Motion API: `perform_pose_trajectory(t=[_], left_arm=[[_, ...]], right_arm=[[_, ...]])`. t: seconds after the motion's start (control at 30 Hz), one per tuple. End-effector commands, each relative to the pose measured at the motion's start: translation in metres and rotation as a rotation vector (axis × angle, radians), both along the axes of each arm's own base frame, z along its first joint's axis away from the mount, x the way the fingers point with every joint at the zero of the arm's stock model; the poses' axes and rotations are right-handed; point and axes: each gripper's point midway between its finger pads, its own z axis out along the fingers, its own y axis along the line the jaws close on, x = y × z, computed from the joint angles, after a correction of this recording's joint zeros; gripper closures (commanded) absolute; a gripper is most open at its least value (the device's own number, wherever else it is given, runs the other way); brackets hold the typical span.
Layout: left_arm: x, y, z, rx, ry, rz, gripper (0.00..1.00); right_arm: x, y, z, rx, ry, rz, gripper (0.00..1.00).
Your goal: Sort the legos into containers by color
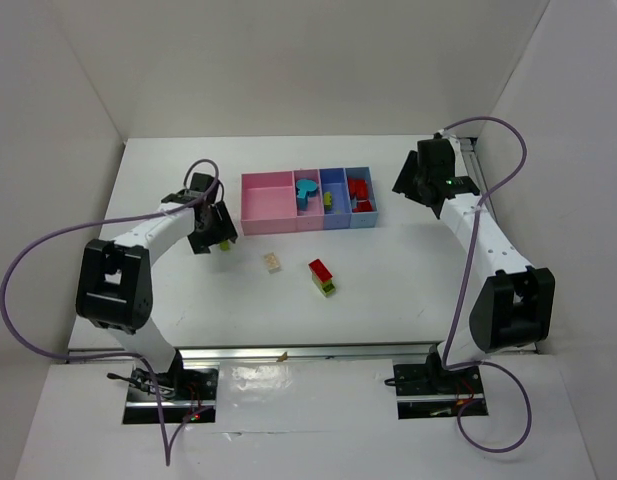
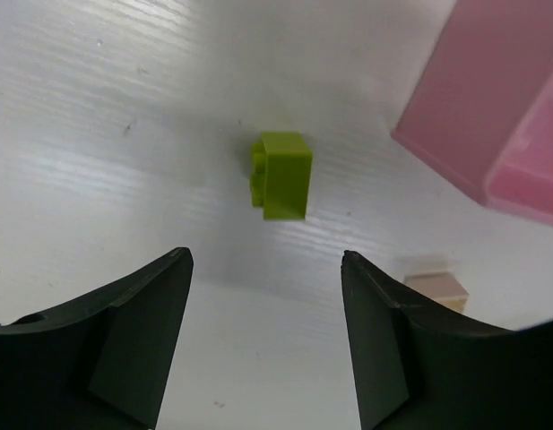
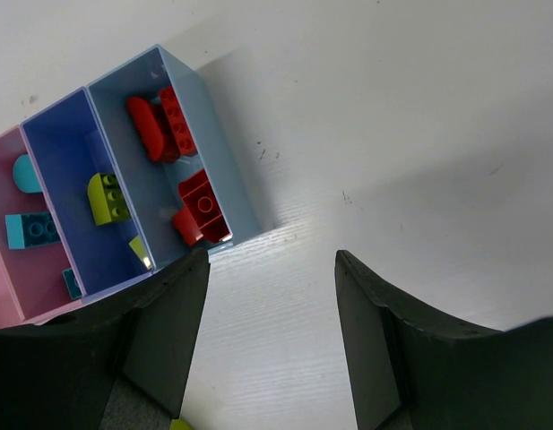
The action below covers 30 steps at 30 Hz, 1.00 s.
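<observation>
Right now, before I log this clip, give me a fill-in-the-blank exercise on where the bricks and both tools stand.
1. The end blue plastic bin beside the right tool holds only ____ plastic bricks.
2. The left tool hangs near one small plastic brick coloured ____.
3. The cyan plastic bricks lie in the narrower ____ plastic bin.
4. The jaws of both tools stand ____.
Missing words: red; yellow-green; pink; open.
</observation>
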Motion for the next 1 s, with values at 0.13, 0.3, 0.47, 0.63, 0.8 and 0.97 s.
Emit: perform_pose_trajectory(t=[0.13, 0.3, 0.47, 0.63, 0.8, 0.97], left_arm=[[0.030, -0.001, -0.021, -0.039, 0.000, 0.027, 0.26], [0.037, -0.001, -0.025, -0.013, -0.006, 0.030, 0.37], [0.041, 0.009, 0.003, 0.025, -0.077, 0.066, 0.67], [0.051, 0.015, 0.051, 0.050, -0.165, 0.021, 0.74], [0.056, -0.037, 0.099, -0.026, -0.255, -0.215, 0.74], [0.066, -0.140, 0.133, -0.158, -0.313, -0.519, 0.74]], right_arm=[[0.006, 0.002, 0.015, 0.003, -0.050, -0.001, 0.34], [0.006, 0.002, 0.015, 0.003, -0.050, -0.001, 0.34], [0.003, 0.002, 0.017, 0.003, -0.050, -0.001, 0.34], [0.003, 0.002, 0.017, 0.003, -0.050, -0.001, 0.34], [0.005, 0.002, 0.019, 0.004, -0.059, -0.001, 0.34], [0.003, 0.000, 0.026, 0.001, -0.078, -0.008, 0.34]])
